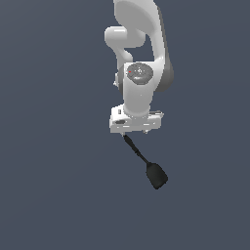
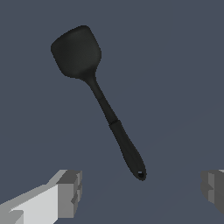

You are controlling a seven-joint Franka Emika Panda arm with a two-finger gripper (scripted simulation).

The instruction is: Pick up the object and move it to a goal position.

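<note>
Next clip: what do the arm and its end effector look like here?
The glossy white, rounded arm has darker grey shading along one side and a round grey joint cap bearing a small red mark. Its end effector is a white boxy block with blocky grey fingertips. No cables show.

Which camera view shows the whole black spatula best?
The wrist view: the spatula shows complete, from paddle head to handle end. In the exterior view, the spatula is small, and its handle end is just below the arm's tool.
</note>
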